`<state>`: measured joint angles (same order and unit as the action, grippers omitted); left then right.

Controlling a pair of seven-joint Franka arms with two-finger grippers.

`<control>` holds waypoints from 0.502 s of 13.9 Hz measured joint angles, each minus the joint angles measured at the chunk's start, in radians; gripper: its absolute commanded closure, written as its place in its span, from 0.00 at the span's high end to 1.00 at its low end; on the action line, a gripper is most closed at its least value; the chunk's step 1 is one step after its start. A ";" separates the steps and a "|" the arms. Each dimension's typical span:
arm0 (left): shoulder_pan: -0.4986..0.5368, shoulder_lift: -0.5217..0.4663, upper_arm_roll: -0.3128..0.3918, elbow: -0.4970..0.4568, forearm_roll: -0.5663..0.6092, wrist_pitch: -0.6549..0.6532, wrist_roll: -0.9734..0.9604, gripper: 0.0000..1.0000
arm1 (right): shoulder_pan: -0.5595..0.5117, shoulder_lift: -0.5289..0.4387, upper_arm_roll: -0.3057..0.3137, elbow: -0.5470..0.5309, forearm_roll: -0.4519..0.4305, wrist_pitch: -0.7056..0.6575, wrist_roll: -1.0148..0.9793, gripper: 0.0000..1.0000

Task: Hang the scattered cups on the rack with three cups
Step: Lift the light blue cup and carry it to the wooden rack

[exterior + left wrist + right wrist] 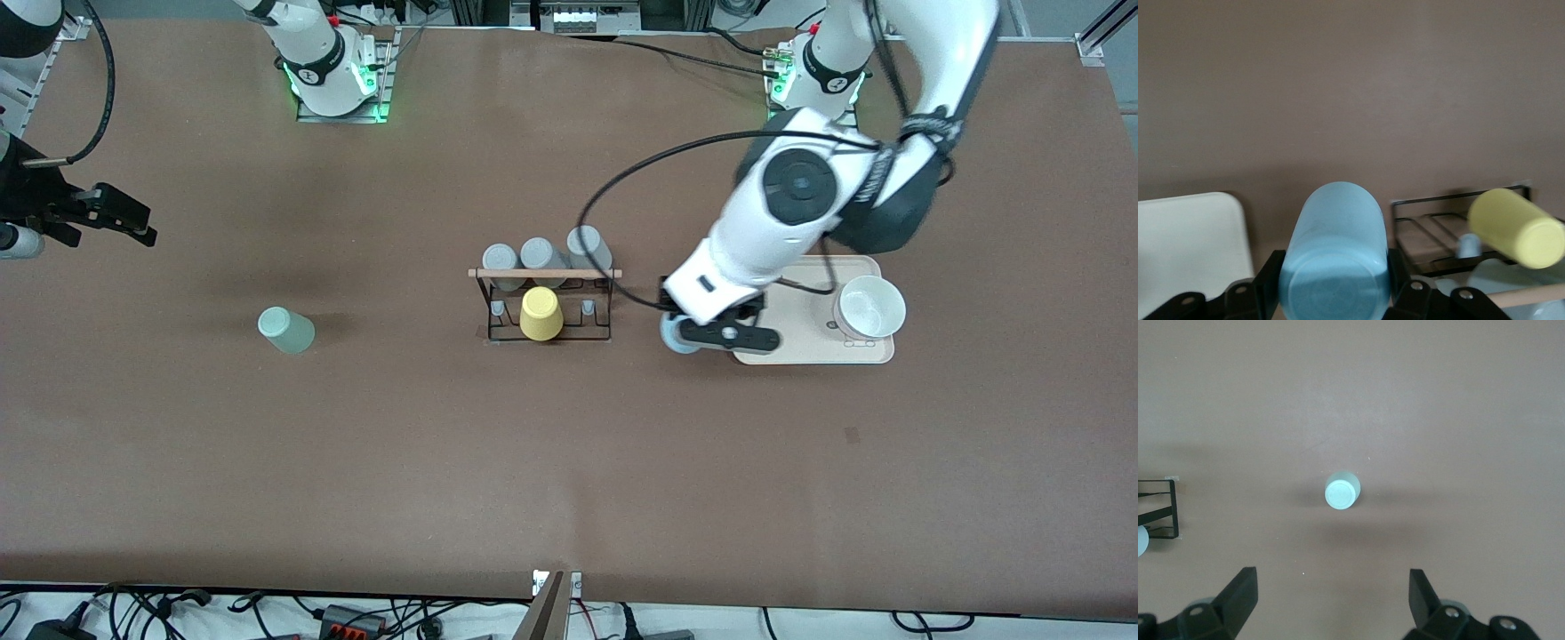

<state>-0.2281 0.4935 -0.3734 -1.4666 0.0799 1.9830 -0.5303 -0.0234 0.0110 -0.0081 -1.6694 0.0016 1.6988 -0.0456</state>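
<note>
My left gripper (702,331) is shut on the light blue cup (669,339), which it holds between the rack (547,307) and the beige tray. In the left wrist view the blue cup (1335,247) sits between the gripper's (1333,270) black fingers (1268,280), with the rack (1431,227) close by. The pale mint cup (286,330) rests on the table toward the right arm's end. My right gripper (116,218) is open and empty, up in the air at that end. In the right wrist view (1333,587) the mint cup (1341,492) lies below it.
Three grey cups (540,256) and a yellow cup (540,313) hang on the rack; the yellow cup also shows in the left wrist view (1515,227). A beige tray (800,351) holds a white bowl (869,307) toward the left arm's end.
</note>
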 measured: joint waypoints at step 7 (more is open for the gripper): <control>-0.141 0.131 0.002 0.169 0.000 -0.012 -0.150 0.28 | 0.000 0.030 0.000 0.000 0.000 0.000 0.000 1.00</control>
<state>-0.3689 0.6243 -0.3718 -1.2976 0.0801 1.9708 -0.6806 -0.0232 0.0408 -0.0081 -1.6698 0.0016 1.6989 -0.0456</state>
